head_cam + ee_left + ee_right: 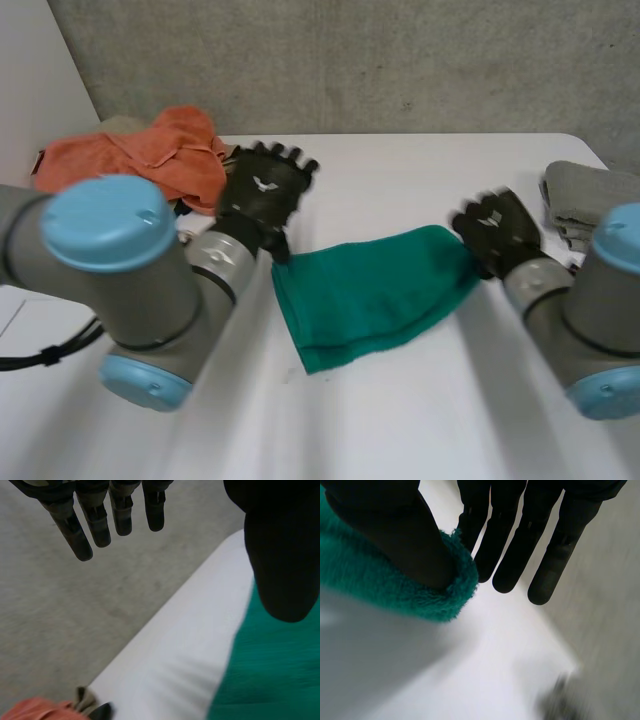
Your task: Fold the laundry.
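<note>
The green towel (375,290) lay folded on the white table (400,170), a little right of centre in the head view, its lower corner pointing toward the bottom of the frame. Its right end rose toward the right hand (500,235), which sat at that end, at middle right of the frame.

In the right wrist view the call was a pinch: the thumb (395,530) pressed onto the fluffy green edge, the cloth curled up round it and tucked against the nearest of the straight fingers (515,555). The other fingers reached past the towel over bare table.

The left hand (262,190) hovered at upper centre-left, just beyond the towel's upper left corner, its back to the camera. Its own wrist view settled its state: fingers straight and spread, thumb wide apart from them, nothing between. The towel lay below the thumb, with a strip of table beside it.

A rumpled orange towel (160,150) was heaped at the upper left of the head view, near the left hand but clear of the green one. A folded grey cloth (585,200) sat at the right edge of the frame, close behind the right hand — I could not tell whether they touched.
</note>
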Available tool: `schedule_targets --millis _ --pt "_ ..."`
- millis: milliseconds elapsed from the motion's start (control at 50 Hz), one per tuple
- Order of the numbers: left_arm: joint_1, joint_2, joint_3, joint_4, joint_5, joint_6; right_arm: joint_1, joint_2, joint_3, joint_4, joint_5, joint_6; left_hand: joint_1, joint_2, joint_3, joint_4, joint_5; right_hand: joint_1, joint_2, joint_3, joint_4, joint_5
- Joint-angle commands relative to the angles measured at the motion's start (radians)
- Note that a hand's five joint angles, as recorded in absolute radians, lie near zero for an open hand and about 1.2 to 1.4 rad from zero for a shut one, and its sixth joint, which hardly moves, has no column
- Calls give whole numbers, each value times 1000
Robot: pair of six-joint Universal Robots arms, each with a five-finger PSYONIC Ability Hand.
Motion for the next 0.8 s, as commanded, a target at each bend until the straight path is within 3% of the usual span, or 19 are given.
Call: schedule_targets --millis 20,100,160,220,240,300,400,500,680,800 --pt "92 101 -61 1 -12 -14 296 -30 -3 -137 -185 -19 -37 -32 -39 -26 -30 286 211 209 200 246" --pt "115 122 -96 2 -12 -23 400 89 -9 -120 -262 -47 -37 -32 -39 -26 -30 286 211 209 200 246" --pt "122 122 -115 2 -13 -43 420 142 -20 -79 -270 -79 -37 -32 -39 -26 -30 286 211 209 200 246" --pt "122 121 -123 2 -13 -68 408 154 -48 4 -254 -92 -37 -32 -39 -26 -30 -829 -903 -906 -915 -868" --pt "122 121 -123 2 -13 -72 398 145 -51 21 -254 -66 -37 -32 -39 -26 -30 -936 -1010 -1013 -1022 -975" --pt "119 121 -115 4 -13 -101 369 101 -60 16 -248 8 -37 -32 -39 -26 -30 -936 -1010 -1013 -1022 -975" --pt "101 116 -87 -1 -13 -150 176 -52 -103 19 -228 319 -34 -29 -36 -23 -27 -936 -1010 -1013 -1022 -975" --pt "18 69 -20 -53 -26 -232 107 -37 -196 131 -227 543 -34 -29 -36 -23 -27 -936 -1010 -1013 -1022 -975" --pt "-80 -153 166 -229 -118 -293 113 238 -559 562 -215 515 -49 -44 -51 -37 -42 -936 -1010 -1013 -1022 -975" --pt "-89 -295 262 -412 -217 -296 114 390 -719 725 -211 476 -55 -49 -56 -43 -48 -936 -1010 -1013 -1022 -975"
